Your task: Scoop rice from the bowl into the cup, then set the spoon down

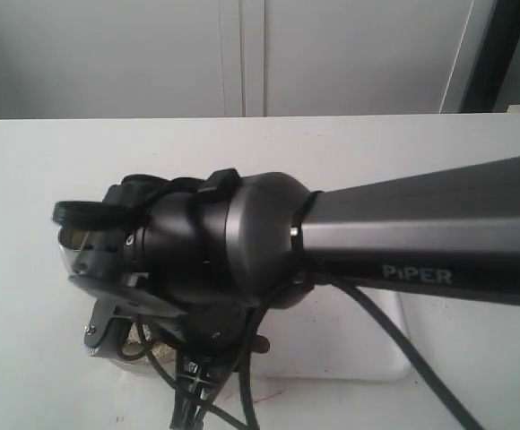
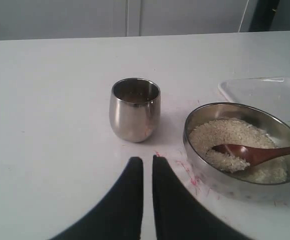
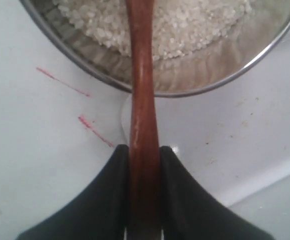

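The steel cup (image 2: 134, 112) stands upright on the white table, just beyond my left gripper (image 2: 147, 160), whose fingers are slightly open with nothing between them. Beside the cup sits the wide steel bowl (image 2: 189, 142) holding rice (image 2: 225, 132). The wooden spoon (image 2: 255, 152) has its scoop down in the rice, with grains heaped on it. My right gripper (image 3: 144, 150) is shut on the spoon (image 3: 141, 75) handle, just outside the bowl (image 3: 105, 67) rim. In the exterior view the right arm (image 1: 332, 242) hides the cup, bowl and spoon.
A flat white tray (image 2: 265, 90) lies against the bowl's far side, also seen under the spoon handle as the tray (image 3: 225, 150) and below the arm as the tray (image 1: 350, 345). Red marks (image 2: 187, 170) streak the table near the bowl.
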You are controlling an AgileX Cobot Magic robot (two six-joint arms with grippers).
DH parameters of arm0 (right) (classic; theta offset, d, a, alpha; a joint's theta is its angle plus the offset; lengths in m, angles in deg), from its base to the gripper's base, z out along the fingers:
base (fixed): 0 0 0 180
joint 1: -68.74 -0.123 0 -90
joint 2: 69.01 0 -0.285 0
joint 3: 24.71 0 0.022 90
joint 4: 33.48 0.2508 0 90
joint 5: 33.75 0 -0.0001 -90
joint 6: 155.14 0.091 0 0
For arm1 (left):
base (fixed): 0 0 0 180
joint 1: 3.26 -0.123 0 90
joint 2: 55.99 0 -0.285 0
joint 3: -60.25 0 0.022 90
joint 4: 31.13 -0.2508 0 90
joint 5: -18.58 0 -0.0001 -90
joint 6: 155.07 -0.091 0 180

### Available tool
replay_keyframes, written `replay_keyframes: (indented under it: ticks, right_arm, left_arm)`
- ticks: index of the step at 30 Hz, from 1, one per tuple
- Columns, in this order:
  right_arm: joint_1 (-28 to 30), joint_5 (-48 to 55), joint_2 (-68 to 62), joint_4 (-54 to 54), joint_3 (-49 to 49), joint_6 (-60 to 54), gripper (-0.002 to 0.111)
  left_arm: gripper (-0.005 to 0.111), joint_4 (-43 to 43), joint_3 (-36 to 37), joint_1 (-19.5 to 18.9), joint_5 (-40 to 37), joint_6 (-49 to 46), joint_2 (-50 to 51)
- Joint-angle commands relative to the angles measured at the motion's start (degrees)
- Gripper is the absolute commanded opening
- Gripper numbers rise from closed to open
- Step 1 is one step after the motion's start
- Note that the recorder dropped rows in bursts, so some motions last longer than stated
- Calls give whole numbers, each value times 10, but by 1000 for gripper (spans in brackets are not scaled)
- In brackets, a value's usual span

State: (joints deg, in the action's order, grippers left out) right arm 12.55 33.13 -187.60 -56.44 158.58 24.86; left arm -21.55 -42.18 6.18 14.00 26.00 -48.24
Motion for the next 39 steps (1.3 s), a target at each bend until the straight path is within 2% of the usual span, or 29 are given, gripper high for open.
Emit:
replay_keyframes:
  ticks: [1, 12, 21, 27, 33, 39]
  right_arm:
    - [26, 5, 25, 46, 4, -15, 0]
    - [60, -18, 86, 85, -6, -38, 0]
    - [60, -160, 126, 79, -123, 7, 0]
    - [60, -171, 147, 79, -158, 19, 0]
    - [60, -145, 148, 75, -149, 36, 0]
    - [60, -75, 145, 78, -32, 42, 0]
  left_arm:
    - [14, 5, -4, 4, 2, 0, 0]
    - [14, 5, -4, 4, 2, 0, 0]
    - [14, 5, -4, 4, 2, 0, 0]
    - [14, 5, -4, 4, 2, 0, 0]
    - [14, 5, -4, 4, 2, 0, 0]
    - [14, 5, -4, 4, 2, 0, 0]
